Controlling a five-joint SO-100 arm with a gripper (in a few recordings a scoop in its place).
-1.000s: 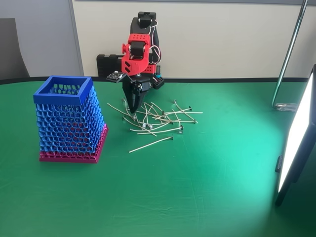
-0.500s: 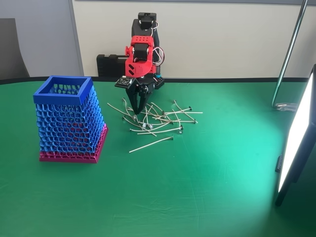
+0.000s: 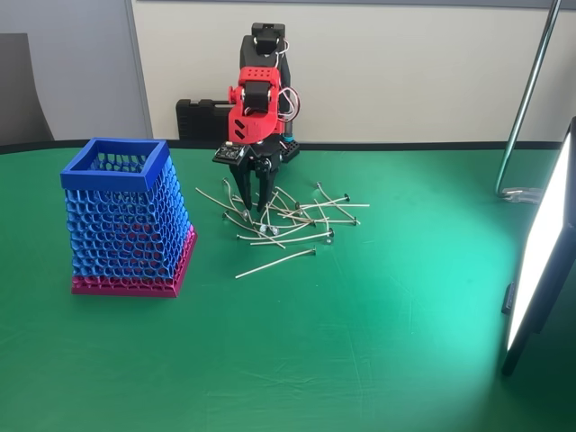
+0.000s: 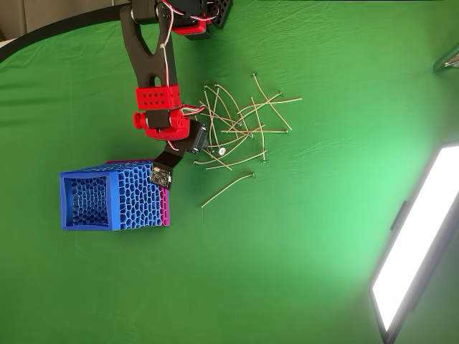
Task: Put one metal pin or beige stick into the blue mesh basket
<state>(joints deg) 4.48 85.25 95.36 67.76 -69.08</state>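
Observation:
The blue mesh basket (image 3: 126,236) (image 4: 136,198) stands upright on the green table, left of the pins, with a magenta band at its base. Several thin beige pins (image 3: 297,216) (image 4: 244,129) with metal heads lie crossed in a loose pile. One pin (image 3: 274,262) (image 4: 227,188) lies apart, nearer the front. My red and black gripper (image 3: 255,209) (image 4: 206,145) points down at the left end of the pile. It is open, its fingers spread, with nothing held between them.
A bright light panel (image 3: 540,252) (image 4: 412,251) stands on the right side of the table. A metal pole (image 3: 526,99) rises at the back right. A black box (image 3: 193,117) sits behind the arm's base.
The gripper went from nearly shut to open and shifted slightly right over the pile's left end. The pins and basket have not moved.

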